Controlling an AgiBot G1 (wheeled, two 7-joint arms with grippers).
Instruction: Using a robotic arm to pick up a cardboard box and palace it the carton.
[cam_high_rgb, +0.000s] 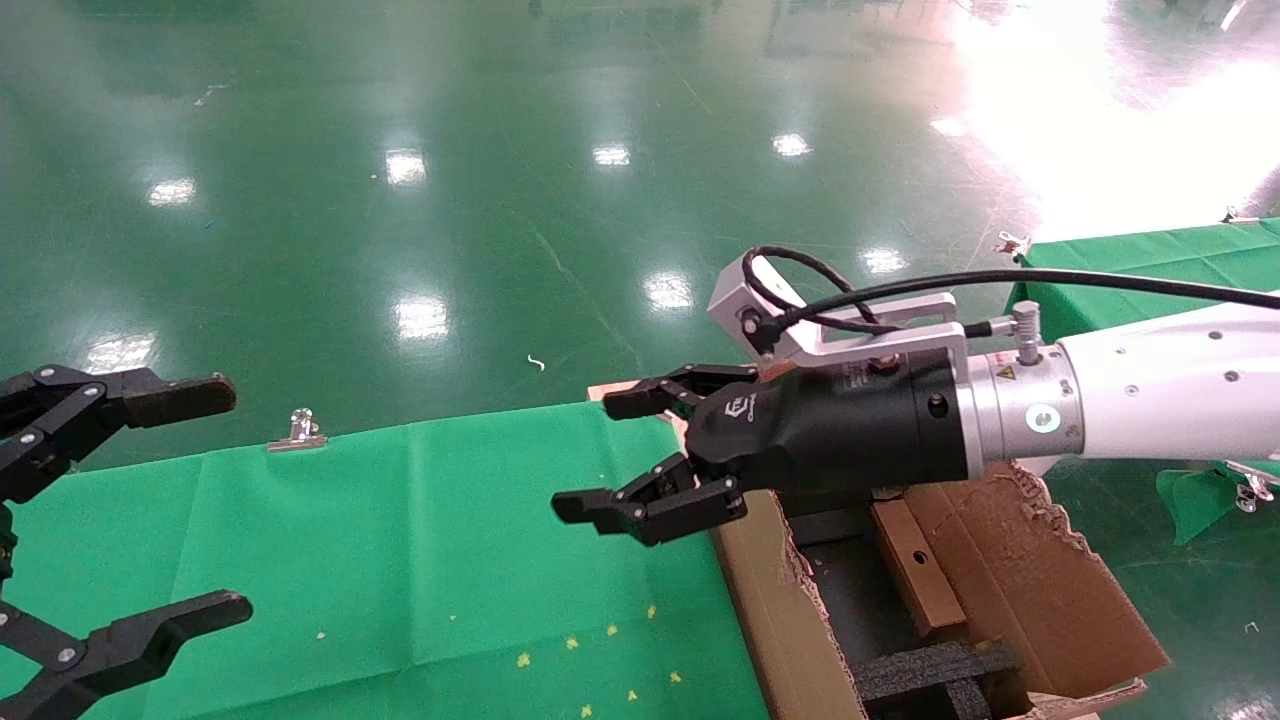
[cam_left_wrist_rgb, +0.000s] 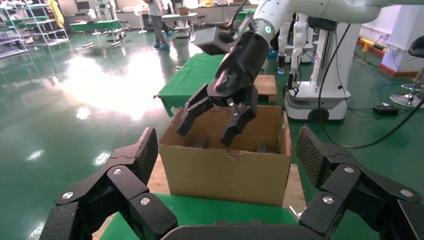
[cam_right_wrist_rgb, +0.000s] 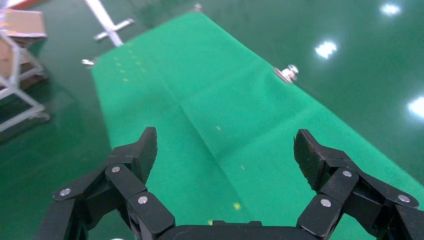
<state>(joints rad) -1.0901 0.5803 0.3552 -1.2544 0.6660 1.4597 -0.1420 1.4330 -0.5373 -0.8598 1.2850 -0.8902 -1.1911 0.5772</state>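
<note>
**Layout of the work area**

The cloth-covered table fills the lower left of the head view, with a clip on its far edge. The carton stands against the table's right edge, foam blocks inside it. The right gripper hangs above the table's far right corner; the left gripper sits over its left edge.

A green cloth is spread over the table, and small yellow marks are scattered on it near its front edge. A metal clip is fixed to the cloth's far edge. Beyond that edge a glossy green floor is seen, on which ceiling lights are reflected.
</note>
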